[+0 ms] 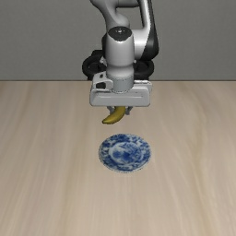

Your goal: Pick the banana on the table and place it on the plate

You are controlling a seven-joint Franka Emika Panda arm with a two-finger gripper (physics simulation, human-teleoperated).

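A yellow banana [114, 117] hangs in the air under my gripper [119, 112], whose two fingers close on it from both sides. The banana's curved end sticks out toward the exterior view's left. Below and slightly to the right lies a round blue-and-white patterned plate [124, 152] flat on the wooden table [46, 175]. The banana is well above the plate's far rim, not touching it.
The wooden table stretches wide on both sides of the plate. The arm's white and black links [124, 41] rise behind the gripper toward the back wall.
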